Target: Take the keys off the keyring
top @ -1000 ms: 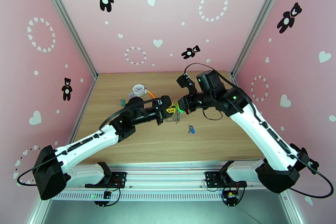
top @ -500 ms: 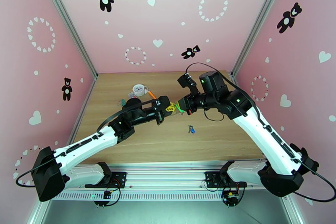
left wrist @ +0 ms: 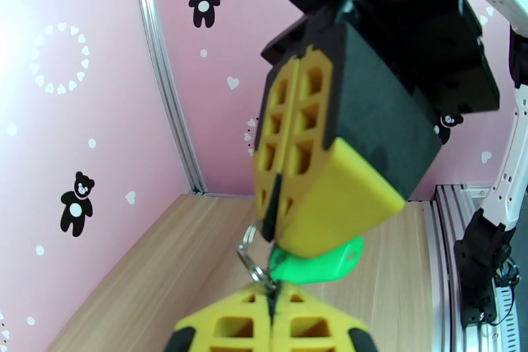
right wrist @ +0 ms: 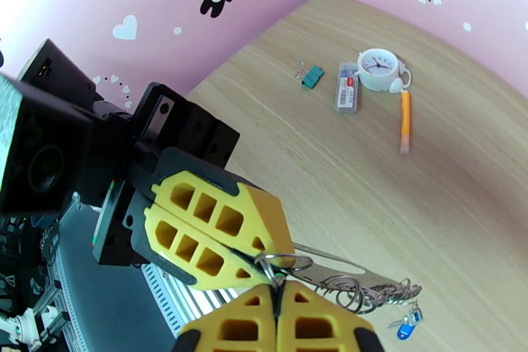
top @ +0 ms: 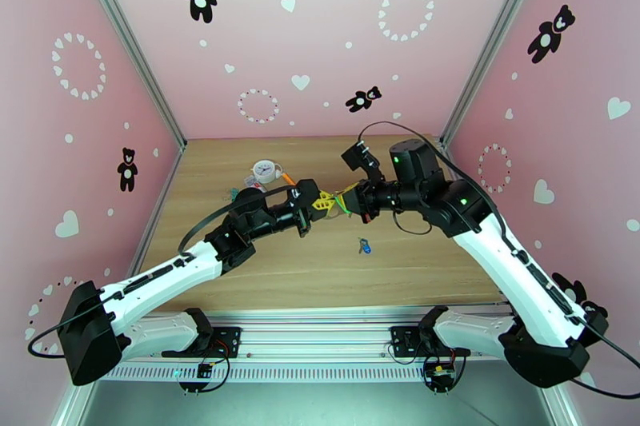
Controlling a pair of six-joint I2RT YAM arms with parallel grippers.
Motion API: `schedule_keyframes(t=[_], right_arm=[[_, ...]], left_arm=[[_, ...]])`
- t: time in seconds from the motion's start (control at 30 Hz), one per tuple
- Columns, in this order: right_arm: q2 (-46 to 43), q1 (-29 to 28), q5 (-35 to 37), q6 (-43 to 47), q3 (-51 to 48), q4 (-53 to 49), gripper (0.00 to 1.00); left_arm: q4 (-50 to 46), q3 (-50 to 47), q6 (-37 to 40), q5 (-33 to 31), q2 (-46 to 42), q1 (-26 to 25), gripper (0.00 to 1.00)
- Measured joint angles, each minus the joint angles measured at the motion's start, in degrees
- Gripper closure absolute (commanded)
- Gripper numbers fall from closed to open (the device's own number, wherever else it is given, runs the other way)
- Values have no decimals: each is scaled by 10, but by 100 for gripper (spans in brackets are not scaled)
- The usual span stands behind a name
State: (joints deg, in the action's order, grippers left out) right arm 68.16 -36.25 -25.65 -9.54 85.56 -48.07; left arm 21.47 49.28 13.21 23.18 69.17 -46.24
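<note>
The left gripper [top: 324, 202] and right gripper [top: 350, 201] meet tip to tip above the wooden table [top: 416, 276], each clamped tight on the metal ring of the keyring [right wrist: 285, 261]. The green-tagged key [left wrist: 317, 266] hangs from that ring, just under the right gripper's tips. A chain [right wrist: 369, 290] of small rings trails beside the right gripper. The blue-tagged key [top: 365, 245] lies on the table, below and apart from both grippers

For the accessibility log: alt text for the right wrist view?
Right gripper and left gripper meet tip to tip, both shut on the keyring, above the wooden table. A blue-tagged key lies on it.
</note>
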Motion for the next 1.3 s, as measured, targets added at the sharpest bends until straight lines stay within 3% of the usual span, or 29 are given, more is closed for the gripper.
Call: schedule_keyframes(t=[0.83, 1.2, 1.3], right_arm=[[-112, -13, 0, 266, -115, 105, 100], [-111, -17, 7, 296, -119, 108, 100], [-102, -17, 5, 280, -114, 109, 95]], left_arm=[[-92, 53, -51, 17, -4, -8, 100], [-108, 57, -44, 17, -4, -8, 98], [-109, 57, -37, 13, -4, -8, 98]])
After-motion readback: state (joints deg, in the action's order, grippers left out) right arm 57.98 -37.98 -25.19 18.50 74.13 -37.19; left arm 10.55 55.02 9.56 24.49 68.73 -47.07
